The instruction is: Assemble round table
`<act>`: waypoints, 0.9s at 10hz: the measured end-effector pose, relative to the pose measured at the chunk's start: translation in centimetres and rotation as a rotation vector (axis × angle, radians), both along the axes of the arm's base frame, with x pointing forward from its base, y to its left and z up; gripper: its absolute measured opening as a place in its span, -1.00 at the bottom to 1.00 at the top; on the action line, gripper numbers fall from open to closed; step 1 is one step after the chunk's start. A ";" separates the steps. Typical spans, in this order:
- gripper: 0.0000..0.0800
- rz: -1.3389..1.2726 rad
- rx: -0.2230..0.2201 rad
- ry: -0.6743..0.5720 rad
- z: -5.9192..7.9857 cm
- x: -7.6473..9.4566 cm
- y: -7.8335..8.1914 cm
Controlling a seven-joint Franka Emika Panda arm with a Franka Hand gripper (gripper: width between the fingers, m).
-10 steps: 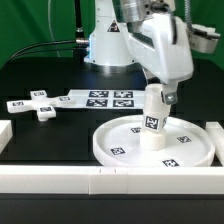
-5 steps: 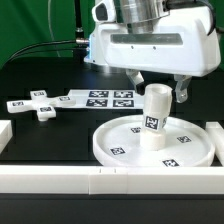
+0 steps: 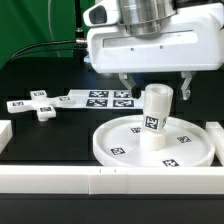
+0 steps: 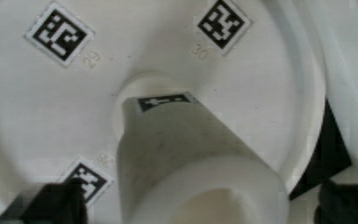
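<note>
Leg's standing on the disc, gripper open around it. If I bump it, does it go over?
The leg looks like stiff plastic, so it should not flex. It stands upright, taller than wide, so a high nudge would probably tip it; whether it is seated in the disc I cannot tell. Being cylindrical, it would likely roll to the rim.

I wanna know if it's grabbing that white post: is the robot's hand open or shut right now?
Gripper: open, jaws spread either side of the upright leg, holding nothing.
</note>
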State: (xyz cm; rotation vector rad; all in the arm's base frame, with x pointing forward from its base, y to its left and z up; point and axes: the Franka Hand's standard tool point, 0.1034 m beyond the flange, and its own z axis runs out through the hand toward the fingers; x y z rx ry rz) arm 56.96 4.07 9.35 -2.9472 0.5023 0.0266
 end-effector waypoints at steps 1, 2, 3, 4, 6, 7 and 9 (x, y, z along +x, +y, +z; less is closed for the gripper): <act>0.62 0.102 -0.014 -0.014 0.1 0.1 0.1; 0.62 0.167 -0.014 -0.027 0.0 0.0 0.1; 0.62 0.221 -0.019 -0.044 -0.2 -0.1 -0.1; 0.62 0.288 -0.020 -0.052 -0.2 -0.1 -0.1; 0.62 0.422 -0.021 -0.070 -0.3 -0.1 -0.2; 0.62 0.511 -0.028 -0.080 -0.3 -0.1 -0.2; 0.62 0.774 -0.046 -0.101 -0.6 -0.3 -0.1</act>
